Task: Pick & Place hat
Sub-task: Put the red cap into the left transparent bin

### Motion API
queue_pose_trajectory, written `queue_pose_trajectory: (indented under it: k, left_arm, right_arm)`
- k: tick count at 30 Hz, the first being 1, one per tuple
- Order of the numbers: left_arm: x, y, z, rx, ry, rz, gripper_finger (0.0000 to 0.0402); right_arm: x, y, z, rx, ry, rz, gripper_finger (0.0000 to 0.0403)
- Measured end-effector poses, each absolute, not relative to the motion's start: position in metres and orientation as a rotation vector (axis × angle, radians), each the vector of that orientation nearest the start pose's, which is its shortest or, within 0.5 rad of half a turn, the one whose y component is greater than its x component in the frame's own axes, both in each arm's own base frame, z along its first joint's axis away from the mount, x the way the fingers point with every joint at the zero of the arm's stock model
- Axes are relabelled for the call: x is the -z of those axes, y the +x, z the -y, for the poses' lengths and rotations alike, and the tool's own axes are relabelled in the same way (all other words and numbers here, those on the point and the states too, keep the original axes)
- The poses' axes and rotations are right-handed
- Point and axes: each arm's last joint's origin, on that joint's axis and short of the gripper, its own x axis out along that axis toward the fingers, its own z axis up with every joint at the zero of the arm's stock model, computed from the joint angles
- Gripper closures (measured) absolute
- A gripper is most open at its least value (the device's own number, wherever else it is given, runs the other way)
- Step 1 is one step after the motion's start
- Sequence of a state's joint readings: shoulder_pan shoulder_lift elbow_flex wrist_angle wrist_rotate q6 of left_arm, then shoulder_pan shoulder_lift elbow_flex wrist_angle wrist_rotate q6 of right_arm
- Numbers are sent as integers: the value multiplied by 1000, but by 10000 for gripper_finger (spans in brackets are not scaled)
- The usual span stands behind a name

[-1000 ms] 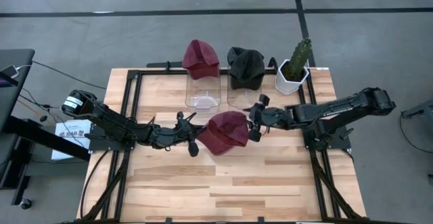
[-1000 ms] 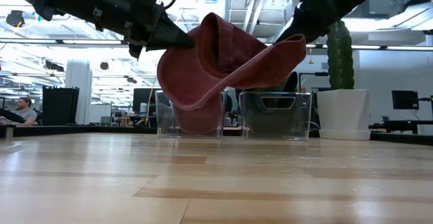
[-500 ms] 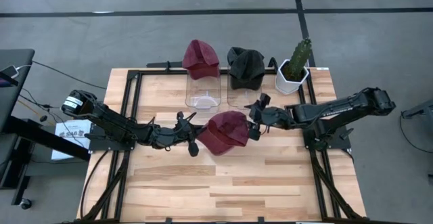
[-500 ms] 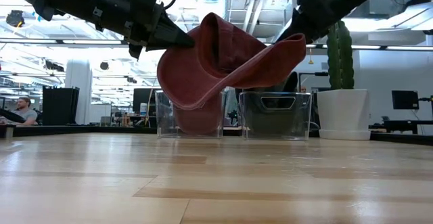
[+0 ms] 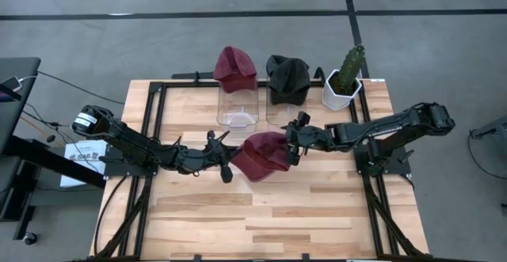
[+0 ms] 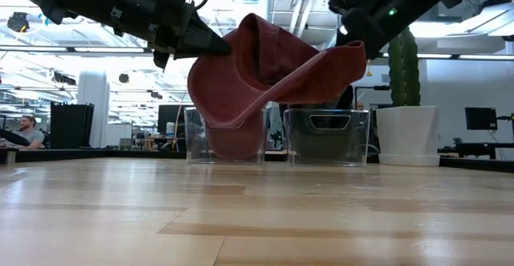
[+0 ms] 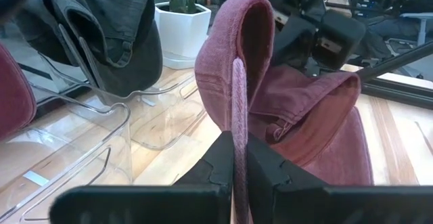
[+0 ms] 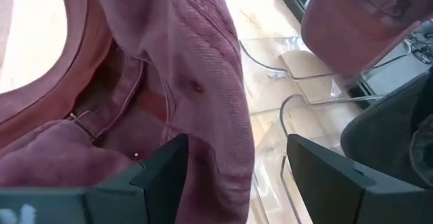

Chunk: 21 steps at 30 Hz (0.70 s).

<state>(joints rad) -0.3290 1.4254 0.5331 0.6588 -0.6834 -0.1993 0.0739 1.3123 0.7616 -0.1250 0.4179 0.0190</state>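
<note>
Above the middle of the wooden table [image 5: 277, 206], a maroon hat [image 5: 261, 155] hangs clear of the surface, as the low view confirms by the open gap beneath it. The left gripper [image 5: 230, 165] is clamped tight on the hat's left edge; the left wrist view shows a thin fold of maroon fabric pinched between the two dark fingers [image 7: 215, 163], which is evidently what keeps the hat suspended. The right gripper [image 5: 295, 145] stands at the hat's right side with its jaws spread wide; in the right wrist view the fabric lies between the parted fingers [image 8: 166, 166] without being squeezed, so this arm is judged to carry no load at present. It may be positioned either to take a fresh hold or to back away; the frames do not settle which. Behind the hat, toward the far edge, stand two clear stands: the left clear stand [image 5: 236, 108] bears a second maroon hat [image 5: 234, 62], and the right clear stand [image 5: 281, 113], just beside it, bears a dark hat [image 5: 287, 76]. These appear to be display holders, and their occupied state suggests the suspended hat is in transit rather than at its destination; where it is meant to go cannot be told. A potted cactus [image 5: 347, 76] in a white pot sits at the far right corner, well clear of both arms. Risk noted: with a single pinch on the edge, the hat droops and could swing.
</note>
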Motion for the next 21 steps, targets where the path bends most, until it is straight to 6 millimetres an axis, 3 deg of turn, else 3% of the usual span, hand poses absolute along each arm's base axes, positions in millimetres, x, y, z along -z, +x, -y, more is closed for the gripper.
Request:
queue_pose_trajectory:
  k: [5, 12, 16, 21]
  left_arm:
    - [-191, 261, 70, -370, -81, -170, 382]
    - [-190, 262, 72, -308, -88, -180, 382]
    - [-190, 262, 73, -246, -96, -192, 375]
    - [-189, 262, 75, -208, -111, -199, 330]
  right_arm:
    - [-217, 273, -6, 343, -154, -649, 195]
    - [-223, 272, -1, 356, -144, -617, 381]
    - [-228, 270, 1, 362, -120, -600, 380]
    - [-230, 271, 0, 312, -101, -594, 394]
